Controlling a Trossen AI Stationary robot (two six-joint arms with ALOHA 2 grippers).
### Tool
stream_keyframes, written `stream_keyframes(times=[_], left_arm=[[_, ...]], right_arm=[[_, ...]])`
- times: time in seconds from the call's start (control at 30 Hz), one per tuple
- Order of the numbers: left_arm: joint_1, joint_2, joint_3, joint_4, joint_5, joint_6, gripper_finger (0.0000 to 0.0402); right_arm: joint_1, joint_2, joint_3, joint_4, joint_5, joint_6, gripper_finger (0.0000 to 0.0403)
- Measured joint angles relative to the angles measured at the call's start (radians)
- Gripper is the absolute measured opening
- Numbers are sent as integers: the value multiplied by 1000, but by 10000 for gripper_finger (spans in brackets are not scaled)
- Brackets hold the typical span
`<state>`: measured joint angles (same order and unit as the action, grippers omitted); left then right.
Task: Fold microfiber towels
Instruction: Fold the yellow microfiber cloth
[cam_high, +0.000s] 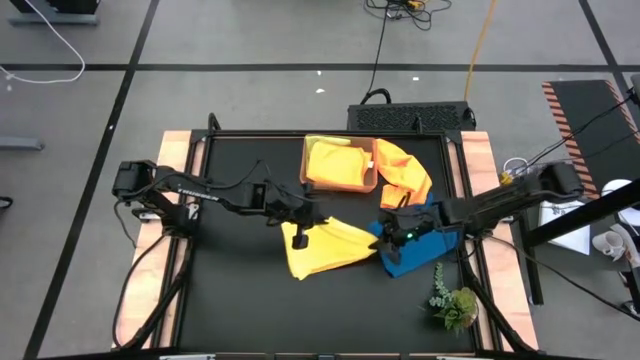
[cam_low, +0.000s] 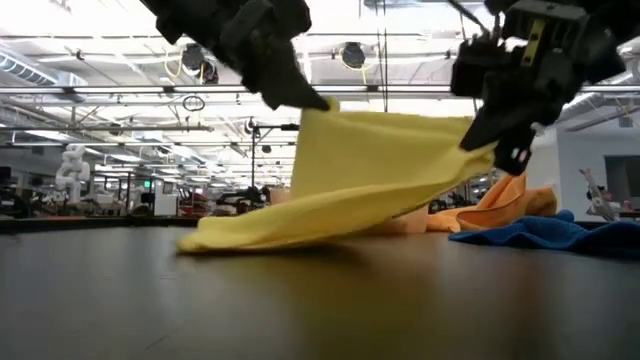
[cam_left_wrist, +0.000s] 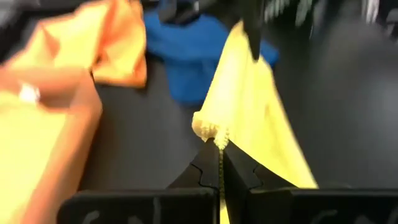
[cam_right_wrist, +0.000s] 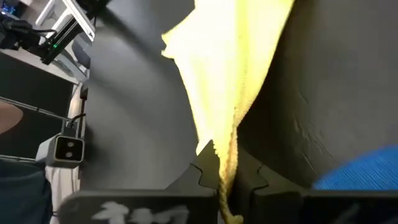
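A yellow towel (cam_high: 328, 250) is held up between my two grippers in the middle of the table, and its lower edge (cam_low: 240, 238) lies on the black tabletop. My left gripper (cam_high: 306, 222) is shut on the towel's left top corner. My right gripper (cam_high: 386, 236) is shut on its right top corner. A blue towel (cam_high: 432, 240) lies crumpled under my right arm. An orange towel (cam_high: 405, 172) lies beside the brown tray (cam_high: 371, 182), which holds another orange-yellow towel (cam_high: 335, 160). My left gripper pinches a bunched corner of the yellow towel (cam_left_wrist: 211, 127) between its two fingers, coming from the table's left and slanting down. The cloth runs from there toward the other gripper and sags to the table. My right gripper pinches the opposite corner (cam_right_wrist: 227, 158) between its two fingers, coming from the table's right and slanting down. The gathered cloth reaches back between the fingers. This corner is lifted clear, and the towel's top edge (cam_low: 400, 118) stretches between the two grippers.
A small green plant sprig (cam_high: 452, 302) lies near the table's front right corner. The tray stands at the far middle of the table. Bare black tabletop (cam_high: 240, 290) lies to the near left. Wooden strips (cam_high: 170, 150) border the table's left and right sides.
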<state>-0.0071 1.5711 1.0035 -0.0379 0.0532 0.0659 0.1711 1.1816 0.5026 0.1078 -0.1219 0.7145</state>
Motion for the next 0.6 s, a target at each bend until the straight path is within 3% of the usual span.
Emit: stream_keyframes(times=[0.17, 0.3, 0.43, 0.6], left_arm=[[22, 0, 0, 156, 14, -43, 1], [36, -1, 0, 170, -21, -58, 1], [19, -18, 0, 163, -33, -67, 1], [-61, -79, 0, 109, -88, -87, 1]], right_arm=[[-21, -149, 1, -192, 25, 23, 1], [-35, -211, 2, -270, 76, 33, 0], [-26, -214, 1, -227, 57, 3, 0], [7, -206, -3, -44, -36, -58, 0]])
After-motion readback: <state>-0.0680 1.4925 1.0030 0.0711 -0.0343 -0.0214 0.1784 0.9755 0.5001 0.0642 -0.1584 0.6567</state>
